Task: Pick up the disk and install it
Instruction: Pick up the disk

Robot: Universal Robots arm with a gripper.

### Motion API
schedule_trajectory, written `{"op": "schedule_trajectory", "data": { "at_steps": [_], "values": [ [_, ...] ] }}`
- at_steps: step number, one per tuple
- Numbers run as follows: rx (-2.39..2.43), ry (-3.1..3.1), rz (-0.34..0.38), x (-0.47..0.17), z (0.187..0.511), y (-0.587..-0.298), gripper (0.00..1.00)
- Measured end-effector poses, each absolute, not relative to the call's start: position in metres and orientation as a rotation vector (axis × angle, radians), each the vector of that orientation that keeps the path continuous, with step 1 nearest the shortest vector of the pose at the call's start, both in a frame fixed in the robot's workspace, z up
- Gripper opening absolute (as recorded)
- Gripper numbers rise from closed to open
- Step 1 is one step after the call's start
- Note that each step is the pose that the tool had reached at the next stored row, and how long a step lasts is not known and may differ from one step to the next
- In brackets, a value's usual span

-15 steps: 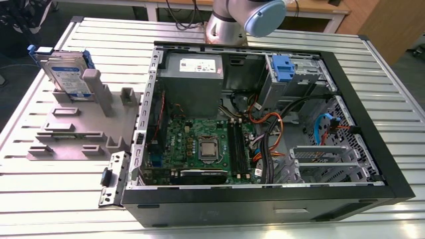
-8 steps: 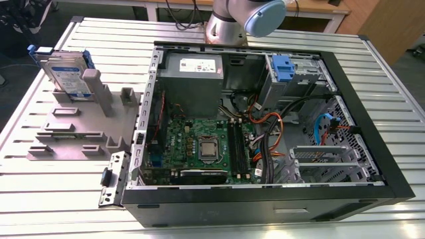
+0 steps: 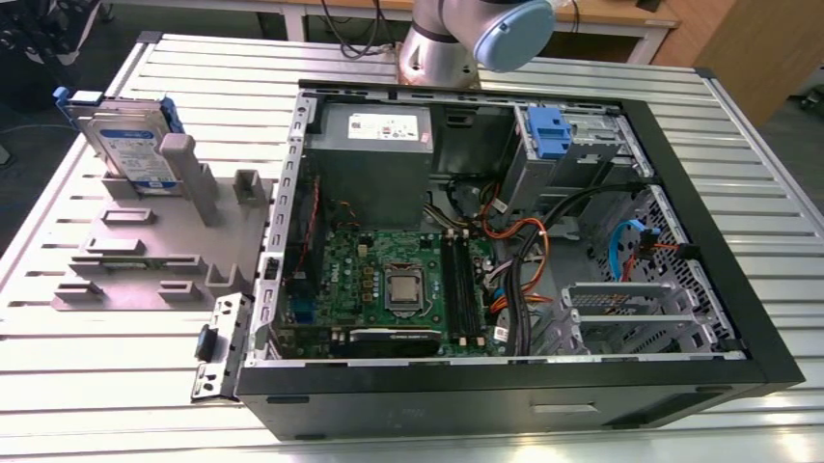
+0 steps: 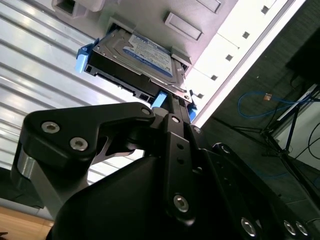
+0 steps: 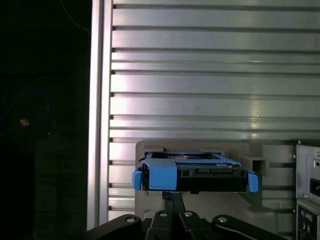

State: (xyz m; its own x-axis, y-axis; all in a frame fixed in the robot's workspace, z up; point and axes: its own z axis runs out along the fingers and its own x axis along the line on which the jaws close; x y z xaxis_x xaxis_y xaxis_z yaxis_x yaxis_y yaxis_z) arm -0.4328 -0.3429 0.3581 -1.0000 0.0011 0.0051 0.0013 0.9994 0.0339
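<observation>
The disk (image 3: 129, 135), a silver-grey drive with a white-and-blue label in a blue bracket, stands on edge in a slot of the grey holder (image 3: 142, 256) at the exterior view's left. Both wrist views show the disk (image 4: 135, 55) (image 5: 192, 172) just beyond my gripper's tips, resting in that holder. My gripper (image 5: 172, 200) (image 4: 172, 100) is lined up with the disk's nearer edge and apart from it, its two thin fingers pressed together with nothing between them.
An open black computer case (image 3: 515, 386) lies on the slatted metal table (image 3: 721, 145), with the motherboard, cables and a grey power supply (image 3: 373, 130) inside. A drive bay with a blue latch (image 3: 547, 130) sits at its far corner. The arm's base (image 3: 445, 48) stands behind the case.
</observation>
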Motion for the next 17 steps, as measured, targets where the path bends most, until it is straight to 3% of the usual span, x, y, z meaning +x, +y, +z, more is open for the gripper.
{"op": "schedule_trajectory", "data": {
  "at_steps": [17],
  "values": [
    [0.143,-3.131,-0.053,-0.4327,0.3581,-0.3429,0.11]
  ]
}}
